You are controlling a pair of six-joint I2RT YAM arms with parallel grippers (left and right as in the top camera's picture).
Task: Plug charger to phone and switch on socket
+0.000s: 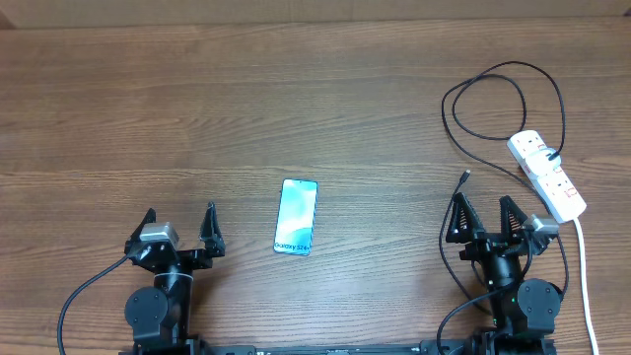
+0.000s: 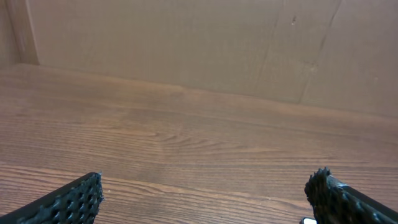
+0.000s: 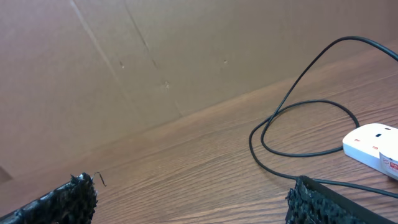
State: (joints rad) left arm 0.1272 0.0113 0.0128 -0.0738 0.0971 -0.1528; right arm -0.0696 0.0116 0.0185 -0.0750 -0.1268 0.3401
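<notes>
- Two end effectors, left (image 1: 179, 222) and right (image 1: 482, 209): both spread, empty.
- Galaxy S24+ phone (image 1: 296, 217), 6 o'clock of worktop (image 1: 197, 99) centre: rigid, slick; pinch its long edges.
- Charger cable (image 1: 445, 102) is light and floppy; connector tip (image 1: 463, 177) at 4 o'clock, so grip just behind it.

I count one phone (image 1: 296, 217), one black charger (image 1: 445, 102), one white socket (image 1: 548, 175), and two grippers: my left gripper (image 1: 178, 211), my right gripper (image 1: 481, 200).

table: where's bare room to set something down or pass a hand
Free: the far-left stretch of table beyond the left pincer, and the gap between the phone and the right pincer. Crowded: far right, where the charger loops by the socket.
</notes>
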